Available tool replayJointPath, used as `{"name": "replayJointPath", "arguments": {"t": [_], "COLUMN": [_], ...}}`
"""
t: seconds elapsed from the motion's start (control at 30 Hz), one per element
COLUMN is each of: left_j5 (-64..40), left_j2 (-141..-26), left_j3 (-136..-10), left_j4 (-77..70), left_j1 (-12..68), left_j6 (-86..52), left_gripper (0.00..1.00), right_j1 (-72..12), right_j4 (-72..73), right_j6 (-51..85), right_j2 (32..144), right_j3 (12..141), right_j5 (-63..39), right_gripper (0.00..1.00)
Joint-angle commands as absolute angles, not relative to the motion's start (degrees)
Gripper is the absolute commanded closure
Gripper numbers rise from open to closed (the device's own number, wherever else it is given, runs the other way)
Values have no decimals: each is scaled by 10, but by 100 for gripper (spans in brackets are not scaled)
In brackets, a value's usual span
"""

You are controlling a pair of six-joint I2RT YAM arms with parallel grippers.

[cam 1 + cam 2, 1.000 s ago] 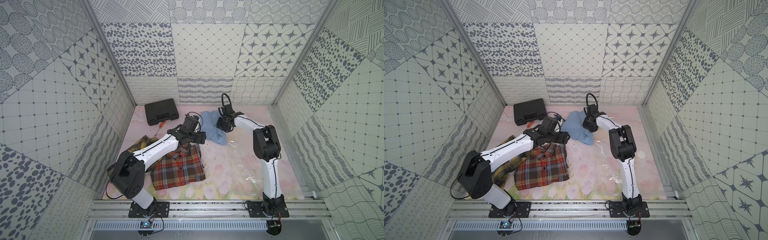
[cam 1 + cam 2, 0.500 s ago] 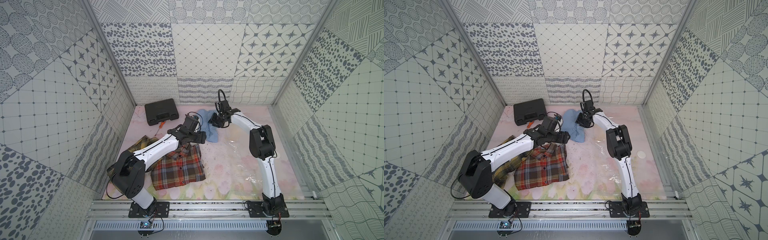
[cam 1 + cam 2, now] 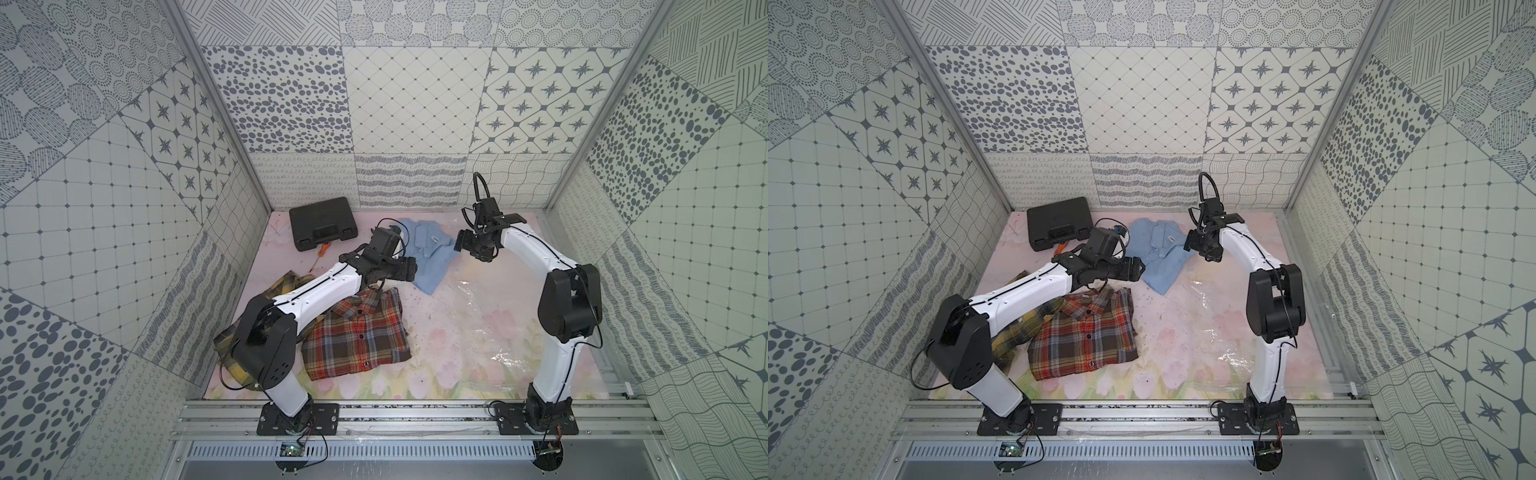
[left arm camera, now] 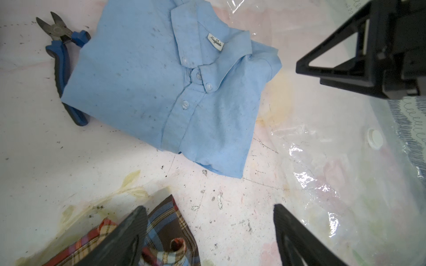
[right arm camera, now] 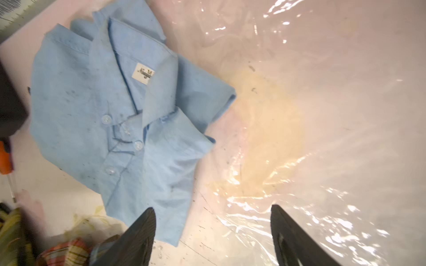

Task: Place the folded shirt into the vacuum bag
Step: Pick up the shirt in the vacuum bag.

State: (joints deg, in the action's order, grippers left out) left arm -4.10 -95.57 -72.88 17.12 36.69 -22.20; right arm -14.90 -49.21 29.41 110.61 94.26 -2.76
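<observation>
Shirt first: I see the blue folded shirt (image 3: 428,257) lying flat near the far edge of the worktop (image 3: 419,320), outside the vacuum bag (image 3: 494,328) and just beside its crinkled edge. The bag spreads toward the right edge. My right pincer (image 5: 212,209) hangs released and empty beside the collar. My left pincer (image 4: 208,208) is spread wide and empty over the collar of the plaid shirt (image 3: 357,332).

Left gripper (image 4: 208,239): fingers (image 4: 131,237) spread wide, empty; left arm (image 3: 316,286) reaches forward. Right gripper (image 5: 213,239): fingers (image 5: 292,239) spread wide, empty; right arm (image 3: 536,253) arches, wrist pitched down.
</observation>
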Motion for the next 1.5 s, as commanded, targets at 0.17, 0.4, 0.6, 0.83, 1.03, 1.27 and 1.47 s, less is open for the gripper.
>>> {"name": "replayJointPath", "arguments": {"t": [0.17,0.4,0.6,0.83,1.03,1.27,1.47], "left_j5": [-63,-75,-84,-108,-117,-122,-114], "left_j2": [-1019,-1030,-1086,-1142,-1130,-1110,-1096], "left_j3": [-780,-799,-872,-922,-902,-884,-876], "left_j4": [153,204,255,297,288,282,285], "left_j1": [362,311,252,220,220,221,218], "left_j6": [-237,-240,-234,-266,-278,-279,-272], "left_gripper": [15,23,27,24,24,24,24], "right_j1": [-180,-229,-246,-261,-270,-279,-282], "right_j4": [-450,-386,-270,-294,-321,-363,-511], "right_j6": [314,411,536,560,573,530,370], "right_j2": [1075,1071,1075,1125,1178,1236,1274], "right_j3": [856,826,782,822,866,943,1116], "right_j5": [-29,-89,-128,-100,-71,-68,-56], "right_gripper": [22,23,20,19,19,57,86]}}
